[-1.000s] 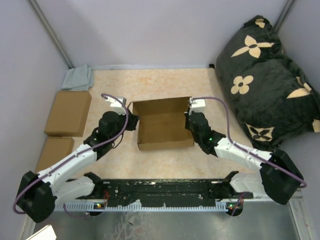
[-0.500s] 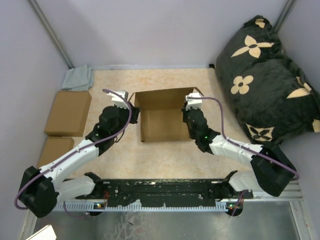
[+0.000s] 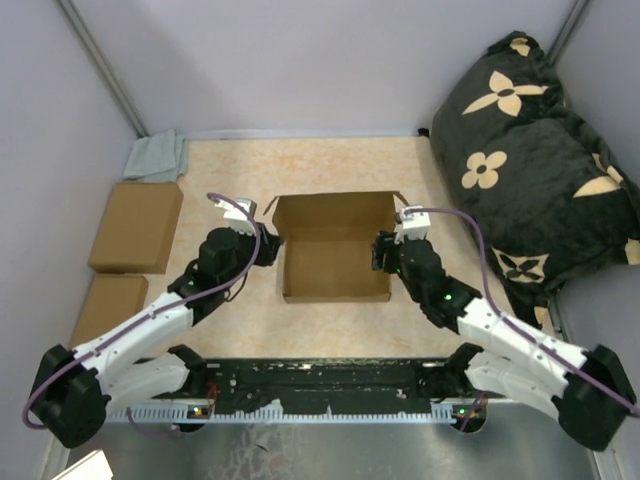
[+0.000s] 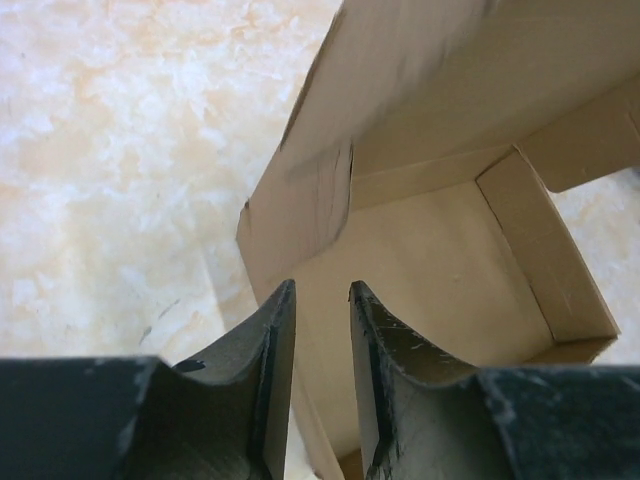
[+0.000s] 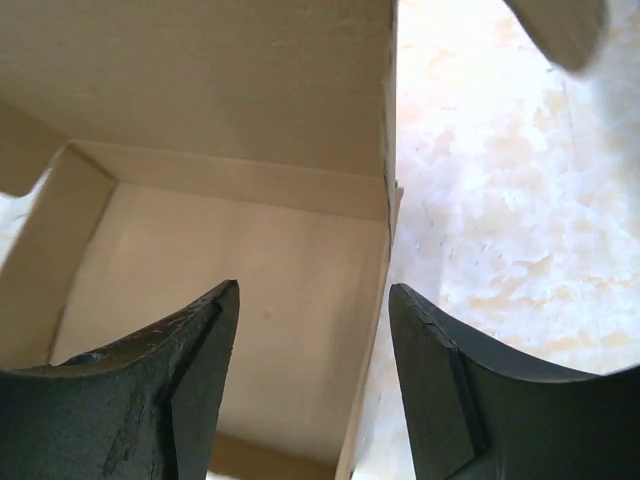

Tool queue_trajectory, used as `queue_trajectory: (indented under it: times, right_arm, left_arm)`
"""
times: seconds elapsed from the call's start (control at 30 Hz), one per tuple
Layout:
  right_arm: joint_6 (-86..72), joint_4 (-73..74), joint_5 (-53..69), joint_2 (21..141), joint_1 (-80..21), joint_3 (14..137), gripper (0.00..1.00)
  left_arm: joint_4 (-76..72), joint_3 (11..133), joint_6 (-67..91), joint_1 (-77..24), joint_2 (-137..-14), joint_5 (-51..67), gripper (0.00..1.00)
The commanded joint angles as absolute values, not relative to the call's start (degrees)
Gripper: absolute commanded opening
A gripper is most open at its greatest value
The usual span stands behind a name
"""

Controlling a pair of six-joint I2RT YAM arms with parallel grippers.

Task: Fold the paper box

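Sitting mid-worktop (image 3: 340, 170) between the arms, the paper box (image 3: 335, 265) had its walls up and lid unfolded, and with the left pincer (image 4: 320, 290) barely parted and the right pincer (image 5: 312, 290) wide, neither gripping, those walls could've flopped outward or snagged a finger.

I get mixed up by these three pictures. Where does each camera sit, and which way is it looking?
Top camera: fixed high behind the arms, looking down on the table, the paper box, the left arm and the right arm.
Left wrist camera: rides the left arm, looking forward past its two dark jaws into the box from its left side.
Right wrist camera: rides the right arm, looking past its wide-apart jaws into the box from its right side.
Shared: both wrist views show the box's inside.
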State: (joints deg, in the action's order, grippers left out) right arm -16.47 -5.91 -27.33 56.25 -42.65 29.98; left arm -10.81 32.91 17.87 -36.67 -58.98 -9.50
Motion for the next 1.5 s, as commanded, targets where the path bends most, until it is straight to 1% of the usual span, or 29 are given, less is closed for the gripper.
queue_trajectory:
  times: [0.0,0.13,0.23,0.33,0.43,0.53,0.63,0.73,0.87,1.03,1.23,1.47]
  right_arm:
    - [-23.9,10.36,-20.54,44.46,-43.07,28.31,0.63]
    - [-28.45,17.79,-19.43,33.47,-43.07,25.95,0.64]
    - [-30.32,19.75,-21.76,26.9,-43.07,24.63,0.64]
    - [-31.0,18.84,-25.34,25.12,-43.06,23.39,0.61]
    - [-29.47,13.89,-28.66,27.57,-43.07,22.53,0.56]
    - [-26.92,7.72,-31.92,33.63,-43.02,22.66,0.53]
    - [-25.91,3.11,-33.8,40.57,-43.07,23.84,0.5]
    - [-25.5,-0.41,-33.09,44.91,-42.93,24.88,0.48]
    - [-24.82,-1.76,-32.89,46.4,-42.81,26.43,0.47]
    - [-21.32,-5.88,-34.48,46.04,-42.57,26.19,0.49]
    - [-17.35,-13.14,-34.89,48.38,-39.99,25.71,0.49]
    - [-13.51,-22.02,-33.7,50.73,-39.31,26.06,0.48]
  left_arm:
    - [-5.93,29.48,22.09,-37.24,-52.89,-9.77,0.35]
    - [-2.45,26.9,23.97,-37.44,-47.84,-9.72,0.35]
    - [0.46,26.59,24.11,-37.46,-44.02,-10.77,0.36]
    - [0.95,26.7,23.3,-37.44,-41.73,-13.7,0.43]
    - [-2.57,26.85,22.42,-37.44,-42.65,-15.56,0.47]
    - [-7.54,28.05,21.95,-37.44,-47.63,-15.44,0.48]
    - [-7.7,30.94,21.68,-37.44,-53.22,-14.95,0.48]
    - [-7.46,33.62,21.25,-37.53,-55.74,-13.7,0.47]
    - [-7.72,34.38,21.08,-37.53,-54.13,-12.96,0.47]
    - [-8.94,34.02,20.34,-37.53,-51.35,-13.27,0.48]
    - [-11.34,35.2,18.46,-37.53,-52.34,-13.56,0.47]
    - [-13.62,36.33,17.48,-37.53,-53.53,-13.36,0.46]
